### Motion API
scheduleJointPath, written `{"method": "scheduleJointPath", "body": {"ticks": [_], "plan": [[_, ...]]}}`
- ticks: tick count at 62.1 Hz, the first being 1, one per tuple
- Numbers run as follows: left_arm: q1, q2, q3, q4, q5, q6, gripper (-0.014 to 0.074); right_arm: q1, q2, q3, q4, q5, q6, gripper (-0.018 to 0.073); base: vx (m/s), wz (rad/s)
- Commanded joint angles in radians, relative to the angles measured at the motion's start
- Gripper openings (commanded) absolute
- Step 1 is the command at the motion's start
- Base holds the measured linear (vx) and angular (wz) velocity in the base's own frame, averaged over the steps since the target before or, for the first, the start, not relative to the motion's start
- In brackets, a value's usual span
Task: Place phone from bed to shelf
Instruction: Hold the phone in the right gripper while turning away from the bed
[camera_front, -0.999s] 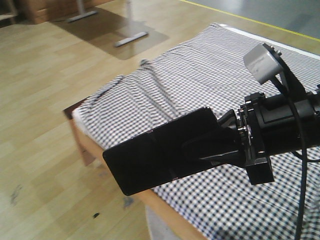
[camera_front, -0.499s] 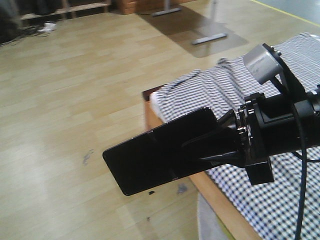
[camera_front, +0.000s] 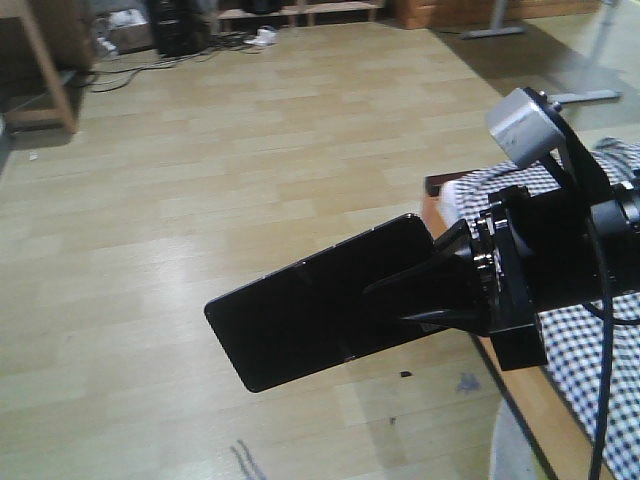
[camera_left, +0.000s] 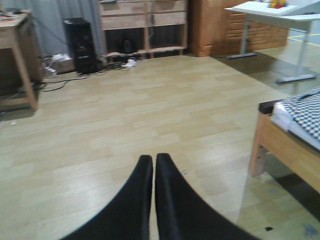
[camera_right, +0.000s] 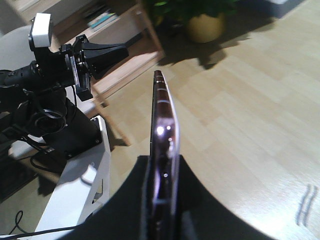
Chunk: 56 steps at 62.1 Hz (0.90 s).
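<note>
Holding the phone clear of the bed, out over open floor

From my front view the phone is in the air, a flat black slab tilted so that its free end points down and to the left, with bare wooden floor beneath it. My right gripper has it by the end nearest the arm. One finger lies across the upper face and the other sits under the lower face, both pinched tight against the glass. The right wrist camera shows the same grip edge-on: the pinkish rim stands upright between the two black fingers, with no gap on either side.

My left gripper carries nothing. Its two fingers are pressed together, tips touching, and they point at the floor ahead.

The bed is off to the right of the phone and apart from it. Only one corner shows, its checked cloth lying over a wooden frame. The shelf stands against the far wall, well apart from the phone. A black computer tower is just to its left and a wooden desk stands further left again.
</note>
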Motion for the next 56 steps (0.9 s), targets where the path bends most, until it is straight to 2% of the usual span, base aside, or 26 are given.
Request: {"method": "scheduleJointPath", "body": {"ticks": [1, 25, 56], "plan": [[-0.004, -0.005, 0.003, -0.009, -0.074, -0.004, 0.0001, -0.002, -0.025, -0.026, 0.095, 0.070, -0.007, -0.0001, -0.14, 0.54], [-0.004, -0.005, 0.003, -0.009, -0.074, -0.004, 0.0001, -0.002, -0.025, -0.026, 0.095, 0.070, -0.007, -0.0001, -0.10, 0.38], [-0.004, -0.005, 0.003, -0.009, -0.074, -0.004, 0.0001, -0.002, -0.025, -0.026, 0.095, 0.070, -0.007, -0.0001, 0.00, 0.02]]}}
